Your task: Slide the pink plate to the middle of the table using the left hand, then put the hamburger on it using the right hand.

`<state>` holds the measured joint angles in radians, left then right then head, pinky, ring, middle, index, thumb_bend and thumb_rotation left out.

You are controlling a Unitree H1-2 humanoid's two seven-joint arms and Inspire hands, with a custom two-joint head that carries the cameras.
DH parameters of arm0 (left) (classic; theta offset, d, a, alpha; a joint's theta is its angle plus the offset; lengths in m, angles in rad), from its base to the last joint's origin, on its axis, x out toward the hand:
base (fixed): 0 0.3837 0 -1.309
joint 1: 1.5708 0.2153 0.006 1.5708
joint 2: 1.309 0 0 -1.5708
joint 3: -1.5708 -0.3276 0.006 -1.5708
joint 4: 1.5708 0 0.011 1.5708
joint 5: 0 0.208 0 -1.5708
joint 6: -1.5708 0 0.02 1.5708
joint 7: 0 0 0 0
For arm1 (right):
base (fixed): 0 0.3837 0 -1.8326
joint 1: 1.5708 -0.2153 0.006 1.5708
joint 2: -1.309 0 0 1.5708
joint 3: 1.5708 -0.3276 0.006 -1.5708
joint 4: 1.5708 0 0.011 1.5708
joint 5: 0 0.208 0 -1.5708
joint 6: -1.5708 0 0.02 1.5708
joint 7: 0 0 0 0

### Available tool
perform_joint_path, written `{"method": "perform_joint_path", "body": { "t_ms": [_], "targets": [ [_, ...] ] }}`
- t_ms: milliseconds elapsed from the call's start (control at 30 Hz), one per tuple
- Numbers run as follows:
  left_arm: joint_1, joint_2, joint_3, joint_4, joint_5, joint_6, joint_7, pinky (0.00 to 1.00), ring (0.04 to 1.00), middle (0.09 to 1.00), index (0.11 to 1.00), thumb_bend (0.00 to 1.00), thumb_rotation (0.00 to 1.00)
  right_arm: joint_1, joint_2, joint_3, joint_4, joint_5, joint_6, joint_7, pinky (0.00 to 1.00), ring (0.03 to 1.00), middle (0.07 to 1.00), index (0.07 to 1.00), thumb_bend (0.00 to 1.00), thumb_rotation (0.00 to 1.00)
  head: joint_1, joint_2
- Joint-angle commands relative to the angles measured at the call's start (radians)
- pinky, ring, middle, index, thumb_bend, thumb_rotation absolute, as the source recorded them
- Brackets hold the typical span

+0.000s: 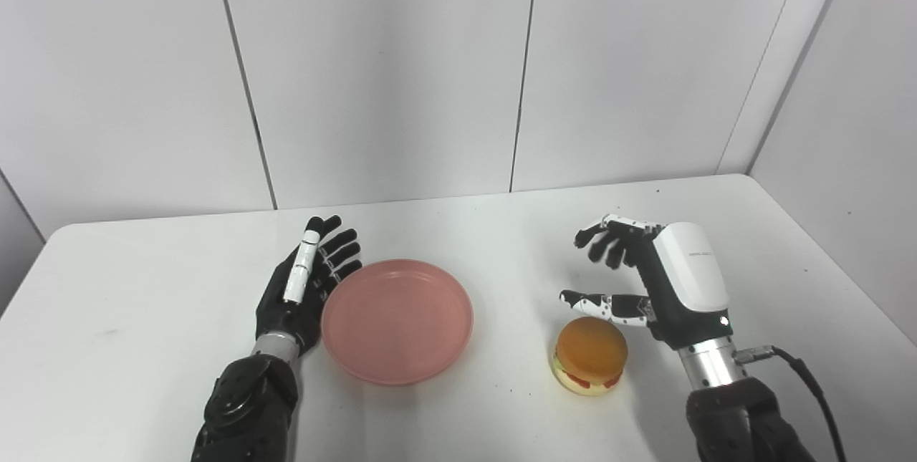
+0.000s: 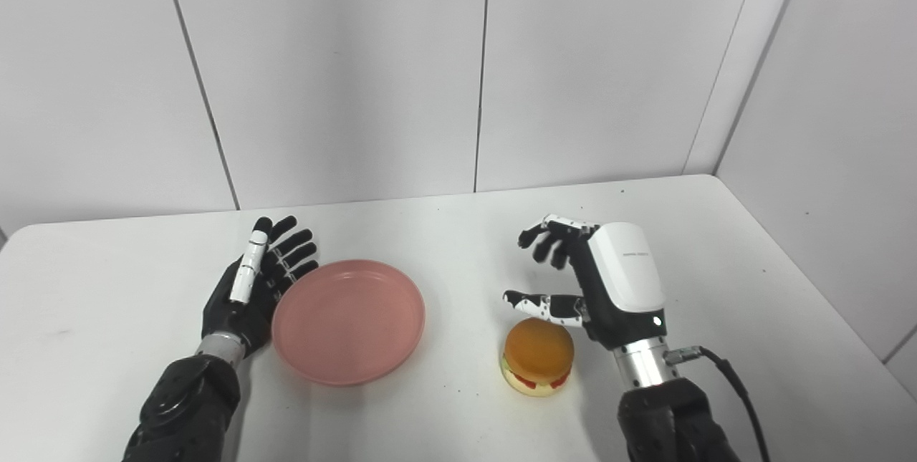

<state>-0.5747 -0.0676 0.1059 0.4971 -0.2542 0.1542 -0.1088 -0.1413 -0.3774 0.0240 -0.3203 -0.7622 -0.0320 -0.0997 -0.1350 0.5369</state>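
Observation:
The pink plate point(image 1: 396, 319) lies flat on the white table point(image 1: 143, 319), left of centre. My left hand point(image 1: 306, 281) is open, fingers straight, with its palm side against the plate's left rim. The hamburger point(image 1: 589, 355), an orange bun with red and yellow filling, sits upright on the table to the right of the plate. My right hand point(image 1: 645, 279) is open with fingers curled, hovering just behind and above the hamburger, its thumb point(image 1: 598, 303) close over the bun. It holds nothing.
The table ends at white wall panels point(image 1: 458, 75) behind and a wall on the right. A black cable point(image 1: 809, 383) runs from my right wrist toward the front right.

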Motion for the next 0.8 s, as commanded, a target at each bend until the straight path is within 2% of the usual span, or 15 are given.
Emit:
{"method": "perform_joint_path", "body": {
  "t_ms": [0,67,233,400,567,700,767],
  "targets": [
    [0.012,0.003,-0.001,0.013,0.001,0.036,0.008,0.74,0.780,0.749,0.771,0.72,0.69,0.016,-0.002,-0.024,-0.058,-0.016,0.048,0.028,0.43,0.504,0.580,0.495,0.51,0.17,-0.002,0.003],
    [0.011,0.002,0.000,0.007,-0.001,0.042,0.008,0.75,0.780,0.747,0.773,0.72,0.69,0.043,-0.001,-0.030,-0.064,-0.021,0.044,0.035,0.45,0.529,0.608,0.495,0.51,0.17,-0.005,0.006],
    [0.009,-0.001,-0.002,0.004,-0.001,0.049,0.007,0.74,0.782,0.743,0.763,0.72,0.69,0.089,-0.003,-0.042,-0.037,-0.003,0.007,0.014,0.48,0.552,0.622,0.495,0.51,0.17,-0.001,0.013],
    [0.009,-0.003,-0.001,-0.001,-0.004,0.052,0.006,0.73,0.774,0.739,0.765,0.73,0.69,0.117,-0.002,-0.037,-0.020,0.004,0.000,0.020,0.51,0.572,0.623,0.496,0.51,0.17,0.006,0.017],
    [-0.001,0.002,0.006,0.027,-0.014,0.052,-0.004,0.75,0.780,0.754,0.767,0.72,0.69,0.113,0.010,-0.016,0.039,0.016,-0.031,-0.005,0.50,0.562,0.619,0.497,0.51,0.17,0.021,0.004],
    [-0.011,0.005,0.011,0.002,-0.018,0.066,0.001,0.73,0.781,0.739,0.768,0.74,0.68,0.073,0.006,-0.008,0.128,0.018,-0.069,-0.045,0.50,0.560,0.612,0.497,0.51,0.17,0.030,0.011],
    [-0.006,0.005,0.009,-0.024,-0.018,0.080,0.004,0.72,0.778,0.736,0.765,0.75,0.67,0.061,0.010,0.000,0.152,0.009,-0.071,-0.054,0.47,0.536,0.598,0.497,0.51,0.17,0.033,0.012]
  ]
}}
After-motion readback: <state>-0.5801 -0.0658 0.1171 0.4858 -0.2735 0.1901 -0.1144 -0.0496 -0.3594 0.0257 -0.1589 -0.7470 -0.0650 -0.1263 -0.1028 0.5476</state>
